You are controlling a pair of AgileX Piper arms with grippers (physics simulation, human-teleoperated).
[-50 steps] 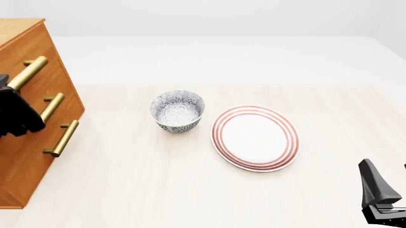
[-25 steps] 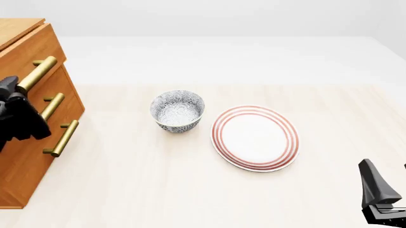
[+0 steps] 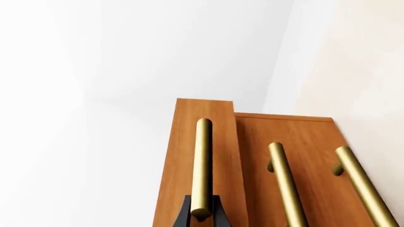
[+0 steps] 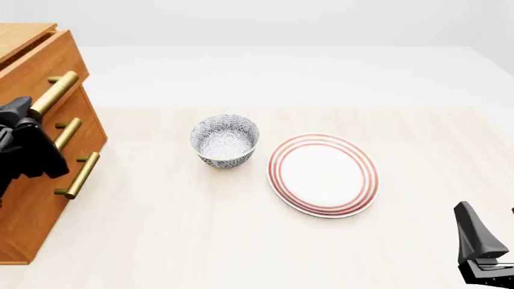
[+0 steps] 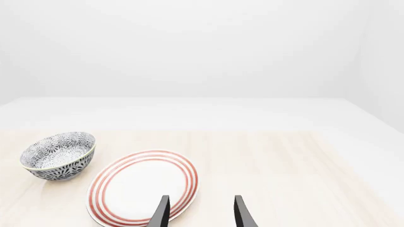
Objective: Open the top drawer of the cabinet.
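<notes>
Clamping the brass cylindrical bar handle (image 3: 202, 165) of the orange-brown wooden top drawer (image 4: 44, 66), the black left gripper (image 4: 30, 114) is holding the bar's near end, with its two dark fingers (image 3: 183, 215) pressing in on either side of it in the left wrist view. That drawer is standing out from the front of the orange-brown wood-grain cabinet (image 4: 24, 205) at the table's left edge, proud of the two lower drawer fronts (image 3: 296, 142). Low at the right, the black right gripper (image 5: 200, 213) is hanging above the pale wooden tabletop (image 4: 201, 241), its fingers parted and holding nothing, pointing toward the white red-ringed plate (image 4: 323, 174) beside the blue-patterned ceramic bowl (image 4: 225, 139).
</notes>
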